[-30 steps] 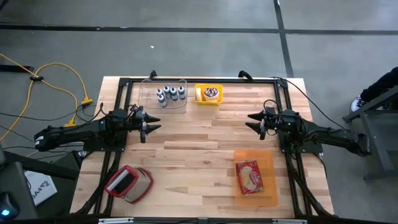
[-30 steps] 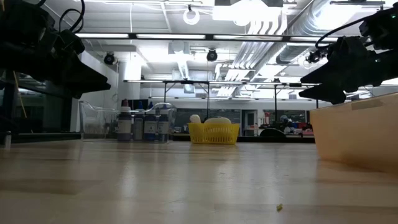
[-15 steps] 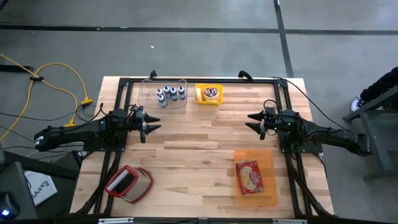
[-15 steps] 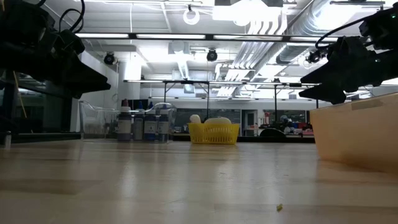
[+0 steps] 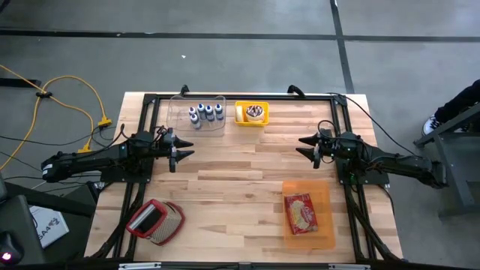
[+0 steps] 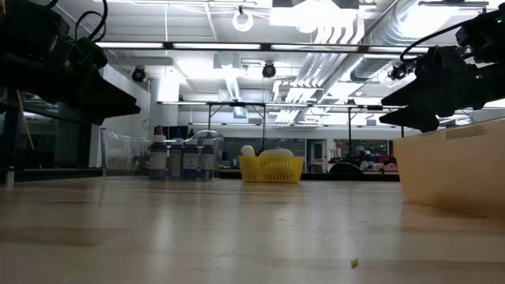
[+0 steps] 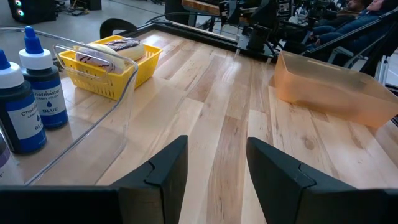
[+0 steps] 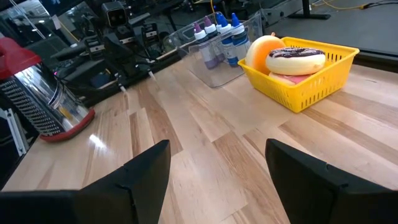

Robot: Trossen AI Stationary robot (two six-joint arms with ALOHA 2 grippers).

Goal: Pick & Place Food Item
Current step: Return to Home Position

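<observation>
A yellow basket (image 5: 251,113) at the table's far edge holds food items: a chocolate-iced donut (image 8: 295,60) on top and an orange round piece (image 8: 262,51) beside it. An orange tray (image 5: 308,213) near the front right holds a red food packet (image 5: 301,212). My left gripper (image 5: 183,149) hovers at the table's left, open, with nothing between its fingers (image 7: 165,173). At the table's right my right gripper (image 5: 304,146) hovers open and empty, its fingers (image 8: 140,174) pointing across the table.
A clear bin (image 5: 198,114) with several small dye bottles stands left of the basket. A metal grater with a red frame (image 5: 156,220) lies at the front left. Bare wood lies between the two grippers. A black frame (image 5: 240,97) borders the table.
</observation>
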